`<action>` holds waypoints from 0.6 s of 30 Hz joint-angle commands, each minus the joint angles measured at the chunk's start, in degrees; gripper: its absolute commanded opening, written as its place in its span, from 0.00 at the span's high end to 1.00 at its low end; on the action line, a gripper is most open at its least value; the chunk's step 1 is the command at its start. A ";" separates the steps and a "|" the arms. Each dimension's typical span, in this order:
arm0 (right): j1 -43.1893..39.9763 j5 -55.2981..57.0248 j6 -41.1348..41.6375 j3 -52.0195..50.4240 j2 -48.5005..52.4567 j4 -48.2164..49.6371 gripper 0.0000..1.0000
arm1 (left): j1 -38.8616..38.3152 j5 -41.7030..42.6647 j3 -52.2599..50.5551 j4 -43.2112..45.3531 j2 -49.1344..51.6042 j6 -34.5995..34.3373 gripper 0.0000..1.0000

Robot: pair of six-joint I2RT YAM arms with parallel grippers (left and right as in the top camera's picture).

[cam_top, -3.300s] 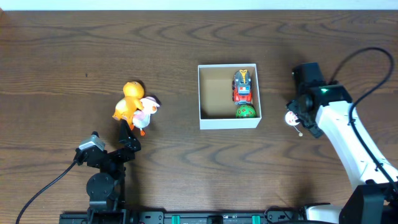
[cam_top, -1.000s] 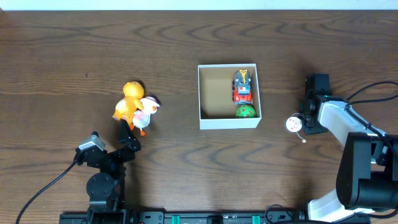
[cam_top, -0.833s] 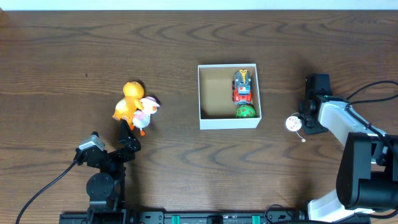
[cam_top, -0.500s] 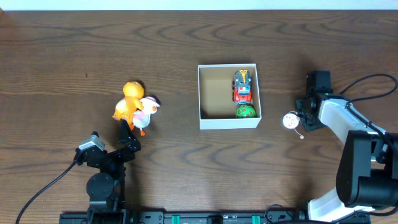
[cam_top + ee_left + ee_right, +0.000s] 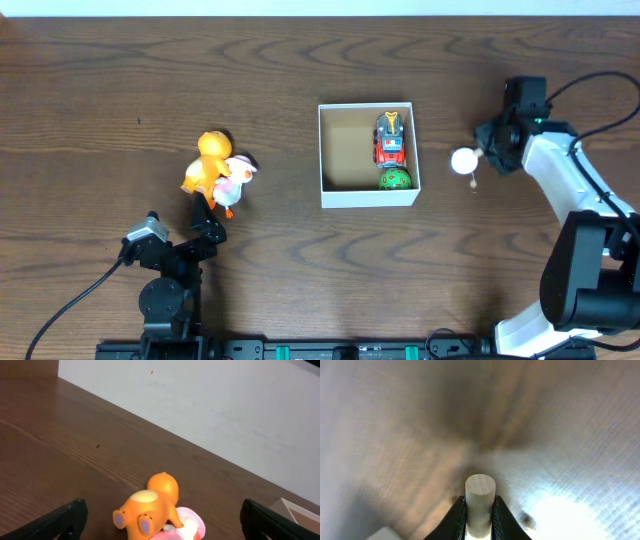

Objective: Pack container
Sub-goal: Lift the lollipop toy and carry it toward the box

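The container (image 5: 368, 197), a shallow white box with a tan inside, sits at the table's middle; a red toy car (image 5: 390, 138) and a green ball (image 5: 395, 179) lie along its right side. My right gripper (image 5: 482, 152) hangs just right of it, shut on a small white round toy (image 5: 463, 159). In the right wrist view the toy's pale wooden peg (image 5: 480, 502) is pinched between the jaws of the right gripper (image 5: 480, 515). My left gripper (image 5: 207, 222) (image 5: 165, 519) stands open at the near left, just short of an orange figure (image 5: 208, 160) (image 5: 150, 510) and a pink-white toy (image 5: 236, 180) (image 5: 189, 527).
The left half of the container's floor (image 5: 345, 150) is bare. A white wall (image 5: 200, 405) rises behind the table's far edge. The right arm's black cable (image 5: 590, 90) loops over the right side. A corner of the container (image 5: 295, 510) shows in the left wrist view.
My right gripper closed on the white toy's peg, then lifted it and carried it toward the far side and slightly left. The left arm and the other toys stayed still.
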 commanded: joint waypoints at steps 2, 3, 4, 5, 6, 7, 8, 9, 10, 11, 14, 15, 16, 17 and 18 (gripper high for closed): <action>1.07 -2.34 -7.08 6.16 -0.87 -1.11 0.88 | 0.07 -0.46 -1.31 -1.90 0.11 0.76 0.02; 1.38 -2.99 -7.85 7.21 -1.20 -1.42 0.89 | 0.07 -0.48 -1.31 -1.90 0.11 0.76 0.02; 1.77 -3.56 -8.26 8.13 -1.55 -1.62 0.89 | 0.07 -0.48 -1.31 -1.90 0.11 0.76 0.02; 2.32 -4.22 -8.83 8.98 -2.03 -1.64 0.89 | 0.07 -0.46 -1.31 -1.90 0.11 0.76 0.02; 2.95 -4.92 -9.31 9.79 -2.54 -1.60 0.89 | 0.07 -0.48 -1.31 -1.90 0.11 0.76 0.02; 3.63 -5.62 -9.97 10.64 -3.02 -1.62 0.89 | 0.07 -0.46 -1.31 -1.90 0.11 0.76 0.02; 4.44 -6.01 -10.34 11.56 -3.52 -1.62 0.89 | 0.07 -0.48 -1.31 -1.90 0.11 0.76 0.02; 5.29 -6.40 -10.62 12.33 -4.04 -1.60 0.89 | 0.07 -0.46 -1.31 -1.90 0.11 0.76 0.02; 6.23 -6.84 -10.99 13.07 -4.55 -1.51 0.89 | 0.07 -0.46 -1.31 -1.90 0.11 0.76 0.02; 7.23 -7.21 -11.39 13.79 -5.03 -1.38 0.89 | 0.07 -0.46 -1.31 -1.90 0.11 0.76 0.02; 11.10 -7.23 -12.04 16.59 -6.67 -1.31 0.89 | 0.07 -0.46 -1.31 -1.90 0.11 0.76 0.02; 12.39 -7.21 -12.44 17.38 -7.13 -1.14 0.89 | 0.07 -0.48 -1.31 -1.90 0.11 0.76 0.02; 13.99 -7.21 -12.76 18.29 -7.58 -0.92 0.89 | 0.07 -0.48 -1.31 -1.90 0.11 0.76 0.02; 15.34 -7.19 -12.92 19.04 -7.89 -0.79 0.90 | 0.07 -0.48 -1.31 -1.90 0.11 0.76 0.02; 16.96 -7.19 -13.57 19.82 -8.13 -0.37 0.89 | 0.07 -0.48 -1.31 -1.90 0.11 0.76 0.02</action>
